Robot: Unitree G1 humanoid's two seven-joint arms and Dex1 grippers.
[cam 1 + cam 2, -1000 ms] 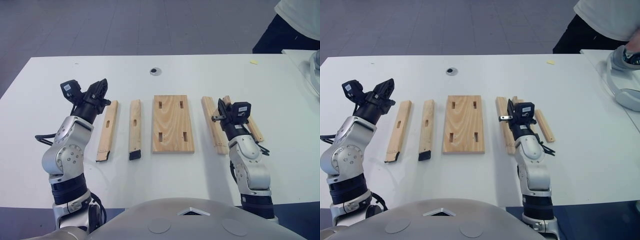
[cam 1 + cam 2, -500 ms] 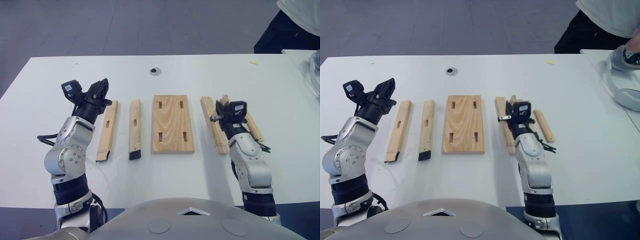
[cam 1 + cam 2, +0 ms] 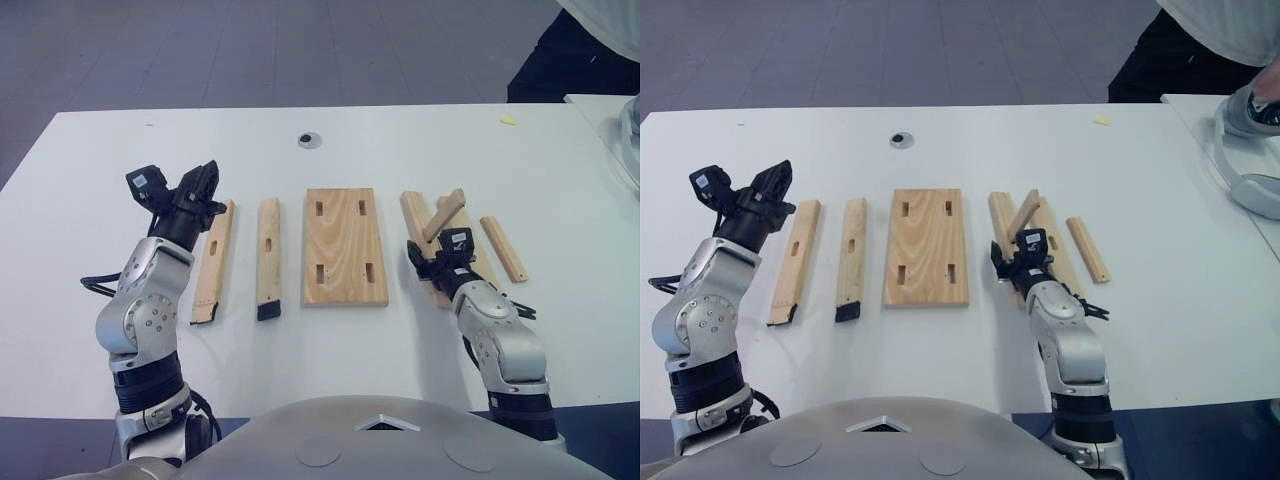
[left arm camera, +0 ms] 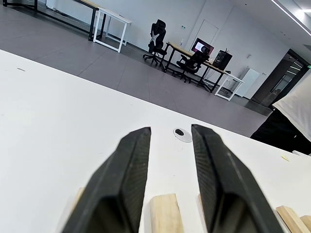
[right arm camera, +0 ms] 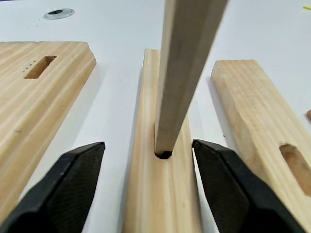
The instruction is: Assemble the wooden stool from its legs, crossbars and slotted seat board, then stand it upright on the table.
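Note:
The slotted seat board (image 3: pixel 345 245) lies flat mid-table. Two legs (image 3: pixel 213 260) (image 3: pixel 268 255) lie to its left, and two more legs (image 3: pixel 413 228) (image 5: pixel 257 111) to its right. A crossbar (image 3: pixel 443 213) stands tilted, its lower end in the slot of the leg (image 5: pixel 163 194) nearest the board. A second crossbar (image 3: pixel 502 247) lies flat at the far right. My right gripper (image 3: pixel 425 262) is open, low over that leg's near part, one finger on each side, apart from the crossbar (image 5: pixel 187 58). My left gripper (image 3: pixel 198 185) is open above the far end of the outer left leg, holding nothing.
A round cable hole (image 3: pixel 310 140) sits at the table's far middle, with a yellow scrap (image 3: pixel 508 120) at the far right. A white headset (image 3: pixel 1250 150) rests on a neighbouring table to the right. Bare tabletop lies in front of the parts.
My right gripper has drawn back toward me and lower, leaving the crossbar standing tilted in the leg's slot. The flat crossbar at the right is now uncovered. The left arm has barely moved.

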